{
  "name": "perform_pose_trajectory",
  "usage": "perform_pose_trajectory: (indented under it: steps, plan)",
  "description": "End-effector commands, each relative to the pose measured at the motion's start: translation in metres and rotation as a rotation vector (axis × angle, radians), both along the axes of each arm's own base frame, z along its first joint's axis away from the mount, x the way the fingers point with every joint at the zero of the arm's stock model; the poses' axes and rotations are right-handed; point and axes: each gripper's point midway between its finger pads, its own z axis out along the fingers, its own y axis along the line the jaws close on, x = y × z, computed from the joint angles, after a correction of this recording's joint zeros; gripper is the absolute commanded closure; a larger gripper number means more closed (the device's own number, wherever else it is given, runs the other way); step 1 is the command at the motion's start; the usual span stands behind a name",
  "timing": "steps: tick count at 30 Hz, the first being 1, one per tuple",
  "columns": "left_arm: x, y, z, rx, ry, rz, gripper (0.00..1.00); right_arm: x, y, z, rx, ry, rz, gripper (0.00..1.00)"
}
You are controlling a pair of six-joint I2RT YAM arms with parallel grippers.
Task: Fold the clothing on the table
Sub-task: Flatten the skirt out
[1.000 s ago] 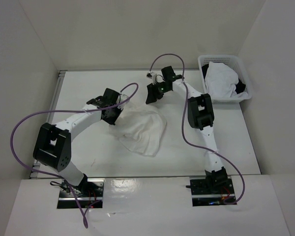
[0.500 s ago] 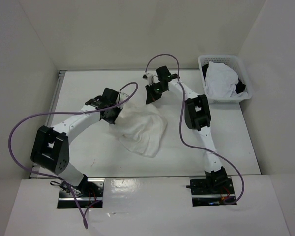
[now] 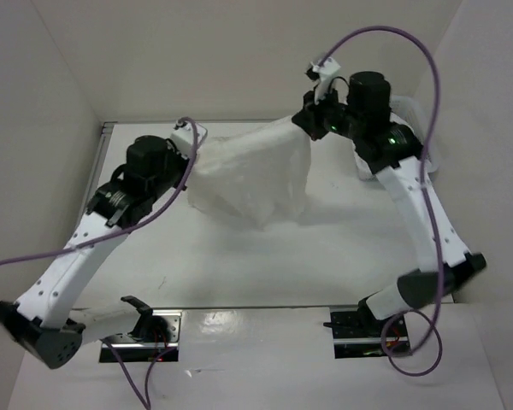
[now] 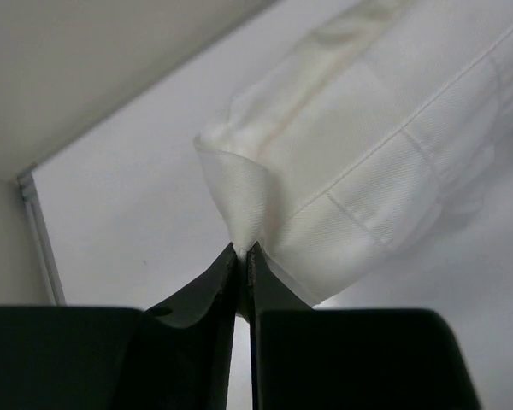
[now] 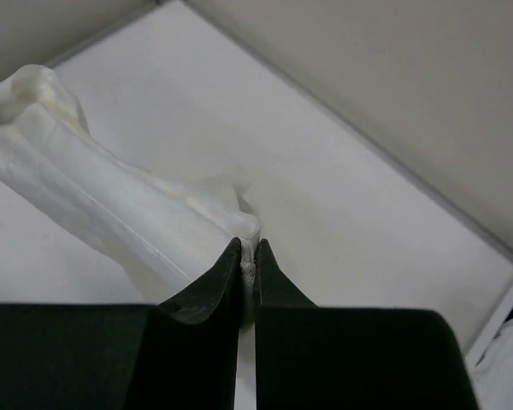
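Surroundings: White wall panels [image 3: 60, 102] are closing in the flat white table [image 3: 239, 256] on its left, far and right sides. Both arm bases are sitting at its near edge.
Clothing: The white skirt [image 3: 255, 175] is hanging in the air over the far middle of the table. It is stretching between the two claws and draping down toward the near side. Whether its lowest edge is touching the tabletop I cannot tell.
Left claw: The left gripper [image 3: 192, 143] is pinching the skirt's upper left corner, its jaws narrowed onto a small fold of cloth.
Right claw: The right gripper [image 3: 310, 126] is pinching the upper right corner in the same way, its jaws nearly together with a sliver of fabric between them.
Long axis: The held edge is running left to right between the claws. The cloth is lying to the right of the left claw and to the left of the right one.
Nearer arm: Neither; each is holding its own end.
Step in hand: The arms seem to be spreading the skirt out before laying it flat.
Next move: Both claws would probably need to be descending together, keeping the edge taut.
Risk: Such thin pinches could be slipping off.
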Motion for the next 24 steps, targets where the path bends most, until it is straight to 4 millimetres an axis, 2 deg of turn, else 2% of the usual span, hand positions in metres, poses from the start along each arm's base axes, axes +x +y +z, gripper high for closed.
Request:
perform_pose_trajectory:
  steps: [1, 2, 3, 4, 5, 6, 14, 15, 17, 18, 22, 24]
  plan:
    - [-0.026, 0.020, 0.077, -0.031, -0.216, -0.002, 0.87, -0.021, -0.032, 0.015, -0.030, -0.079, -0.121, 1.00]
    - [-0.031, 0.023, 0.094, -0.051, -0.255, 0.000, 0.87, -0.026, -0.037, 0.021, -0.025, -0.100, -0.137, 1.00]
    - [-0.036, 0.025, 0.099, -0.056, -0.263, 0.000, 0.86, -0.030, -0.041, 0.026, -0.020, -0.121, -0.152, 1.00]
    - [-0.040, 0.027, 0.103, -0.062, -0.276, 0.001, 0.86, -0.034, -0.045, 0.022, -0.035, -0.122, -0.161, 1.00]
    - [-0.042, 0.027, 0.106, -0.061, -0.285, -0.012, 0.86, -0.042, -0.049, 0.030, -0.022, -0.147, -0.162, 1.00]
    - [-0.044, 0.029, 0.104, -0.064, -0.284, -0.014, 0.86, -0.045, -0.050, 0.030, -0.021, -0.149, -0.162, 1.00]
    - [-0.058, 0.001, 0.096, -0.082, -0.235, -0.198, 0.86, -0.066, -0.038, 0.034, 0.004, -0.154, -0.055, 1.00]
    - [-0.057, 0.001, 0.099, -0.086, -0.246, -0.198, 0.86, -0.063, -0.038, 0.033, 0.000, -0.165, -0.053, 1.00]
    - [-0.043, -0.002, 0.085, -0.070, -0.223, -0.178, 0.86, -0.048, -0.039, 0.026, -0.011, -0.166, -0.088, 1.00]
    - [-0.033, 0.001, 0.077, -0.047, -0.228, -0.141, 0.86, -0.036, -0.039, 0.011, -0.032, -0.138, -0.113, 1.00]
    - [-0.003, -0.005, 0.054, 0.002, -0.217, -0.102, 0.86, 0.002, -0.048, -0.008, -0.070, -0.121, -0.194, 1.00]
    - [0.011, -0.005, 0.052, 0.011, -0.229, -0.064, 0.86, 0.016, -0.050, -0.005, -0.078, -0.148, -0.225, 1.00]
